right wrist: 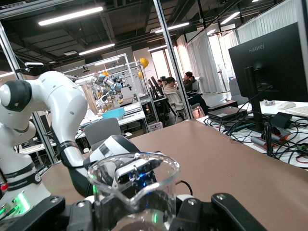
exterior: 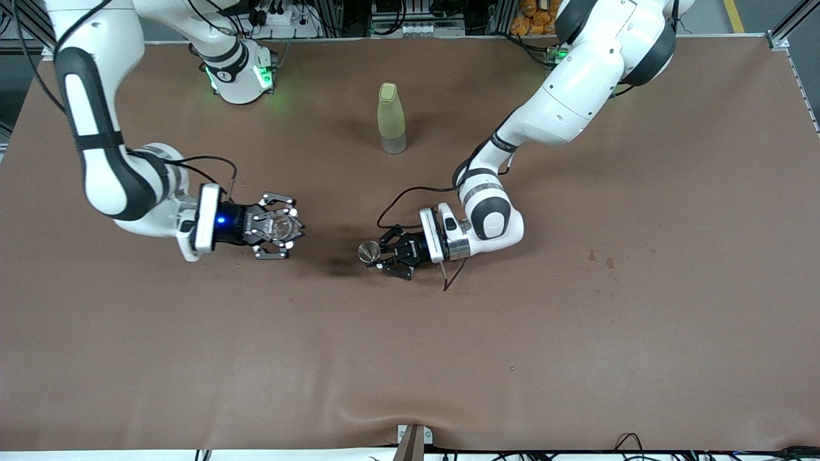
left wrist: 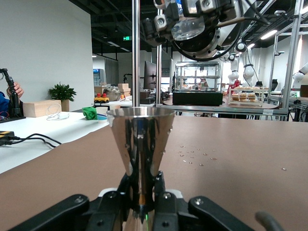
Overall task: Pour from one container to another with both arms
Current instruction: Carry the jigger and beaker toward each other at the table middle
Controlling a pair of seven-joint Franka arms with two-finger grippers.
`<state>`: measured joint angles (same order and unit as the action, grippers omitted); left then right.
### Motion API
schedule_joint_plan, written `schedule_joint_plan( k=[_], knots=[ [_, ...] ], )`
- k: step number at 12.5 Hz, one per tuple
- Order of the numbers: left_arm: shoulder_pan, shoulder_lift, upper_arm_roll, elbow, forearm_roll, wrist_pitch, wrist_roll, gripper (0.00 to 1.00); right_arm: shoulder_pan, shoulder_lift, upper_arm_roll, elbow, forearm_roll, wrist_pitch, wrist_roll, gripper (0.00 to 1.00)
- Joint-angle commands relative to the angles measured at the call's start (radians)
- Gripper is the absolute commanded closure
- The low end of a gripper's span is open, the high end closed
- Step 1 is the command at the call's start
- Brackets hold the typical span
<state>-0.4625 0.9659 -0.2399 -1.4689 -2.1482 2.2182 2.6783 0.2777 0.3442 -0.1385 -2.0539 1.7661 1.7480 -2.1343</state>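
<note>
My left gripper point(exterior: 386, 255) is low over the middle of the table, shut on the narrow waist of a shiny metal jigger point(exterior: 368, 251). In the left wrist view the jigger point(left wrist: 140, 139) stands upright, mouth up, between the black fingers point(left wrist: 166, 192). Toward the right arm's end, my right gripper point(exterior: 282, 229) is shut around a clear glass beaker point(exterior: 280, 226). The right wrist view shows the beaker point(right wrist: 134, 185) upright with its spout rim. The two grippers face each other, apart. The right gripper and beaker point(left wrist: 188, 26) also show high in the left wrist view.
A pale yellow-green bottle point(exterior: 391, 118) with a cap stands upright, farther from the front camera than both grippers. Small water drops point(left wrist: 192, 154) lie on the brown table cover point(exterior: 576, 333). Two dark stains point(exterior: 599, 258) mark the cover toward the left arm's end.
</note>
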Motion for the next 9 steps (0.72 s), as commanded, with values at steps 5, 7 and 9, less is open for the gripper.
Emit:
schedule_joint_plan(
  k=[5,7,9],
  knots=[
    [-0.002,-0.001,0.008,-0.001,-0.033,-0.017,0.038,1.0,0.202,-0.036,-0.009,-0.034,0.206,0.183,-0.006,1.0],
    [0.001,-0.007,0.008,-0.001,-0.027,-0.025,0.04,1.0,0.259,-0.033,-0.007,-0.026,0.262,0.234,-0.006,1.0],
    [0.001,-0.007,0.008,-0.001,-0.03,-0.028,0.041,1.0,0.307,-0.027,-0.006,-0.017,0.324,0.251,-0.007,1.0]
  ],
)
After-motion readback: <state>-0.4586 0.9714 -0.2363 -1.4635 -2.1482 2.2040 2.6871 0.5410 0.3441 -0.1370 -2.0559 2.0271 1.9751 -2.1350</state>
